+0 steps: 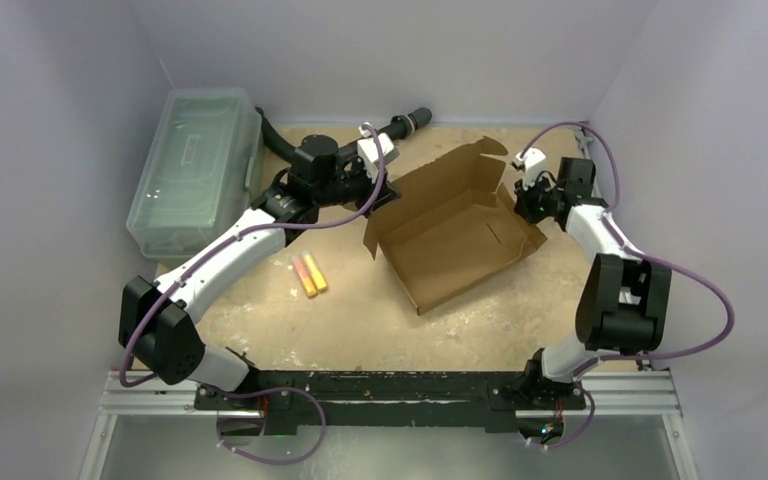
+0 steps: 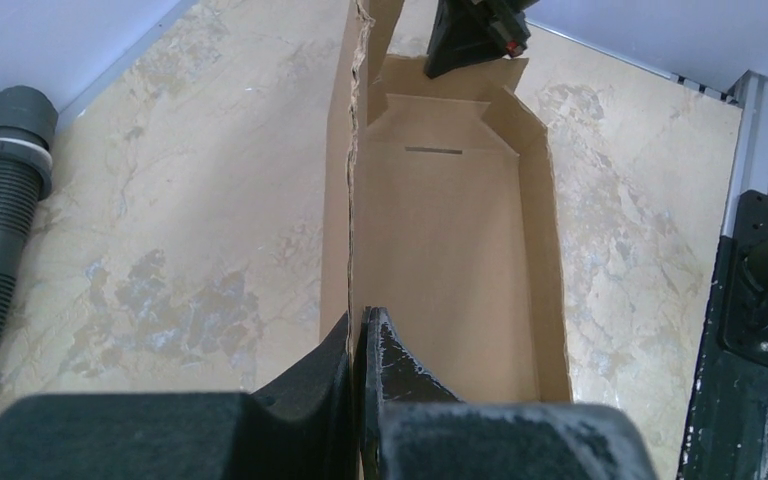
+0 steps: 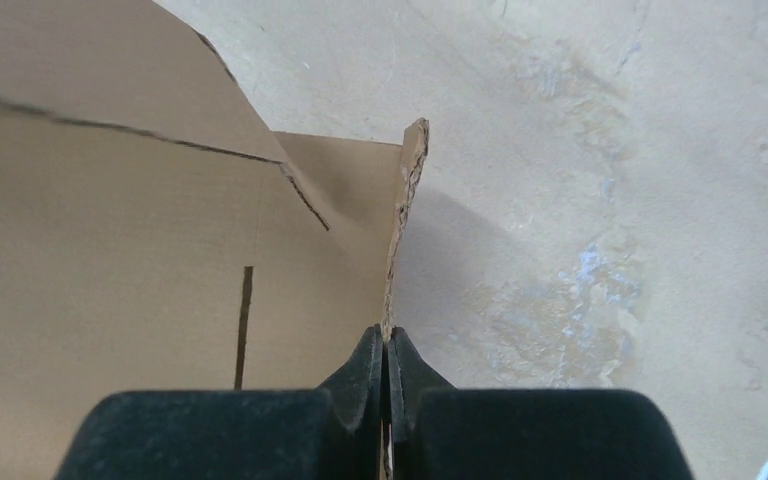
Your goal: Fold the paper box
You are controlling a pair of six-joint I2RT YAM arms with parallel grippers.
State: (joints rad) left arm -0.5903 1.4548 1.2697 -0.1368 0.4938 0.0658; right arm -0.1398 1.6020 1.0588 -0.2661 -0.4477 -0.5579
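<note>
The paper box is a brown cardboard mailer lying open in the middle of the table, its side walls raised and a flap standing at the back. My left gripper is shut on the box's left wall; in the left wrist view the thin wall edge runs straight between the closed fingers. My right gripper is shut on the box's right wall, whose upright edge enters the pinched jaws of the right gripper. A slot shows in the box floor.
A clear plastic lidded bin stands at the back left. Two orange and yellow markers lie left of the box. A black ribbed hose lies along the back edge. Grey walls close in on three sides.
</note>
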